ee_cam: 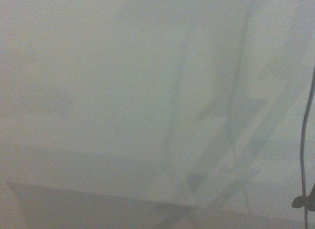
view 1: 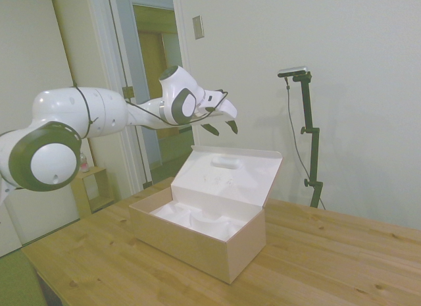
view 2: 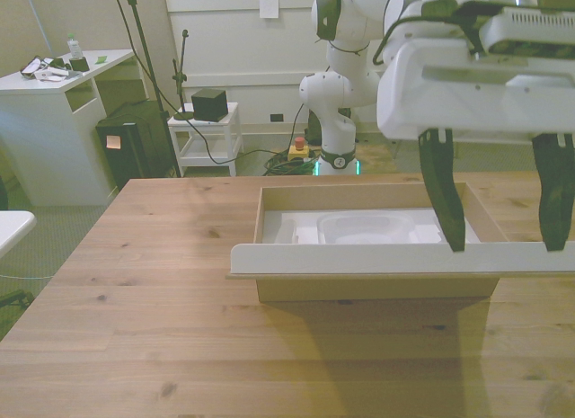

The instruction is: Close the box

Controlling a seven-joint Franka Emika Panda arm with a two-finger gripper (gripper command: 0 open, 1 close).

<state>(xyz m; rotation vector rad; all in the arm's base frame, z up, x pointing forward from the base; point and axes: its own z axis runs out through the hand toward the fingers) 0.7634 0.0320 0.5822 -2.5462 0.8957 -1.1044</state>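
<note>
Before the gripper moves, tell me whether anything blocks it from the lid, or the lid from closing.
Nothing visible does. The open two-finger gripper hangs in free air above the raised flap lid of the pale tan cardboard box. Only the white moulded insert sits inside, below the rim.

The pale tan box (view 1: 197,237) is seen open on the counter (view 1: 316,260), its hinged lid (view 1: 230,174) raised, white insert exposed.
</note>
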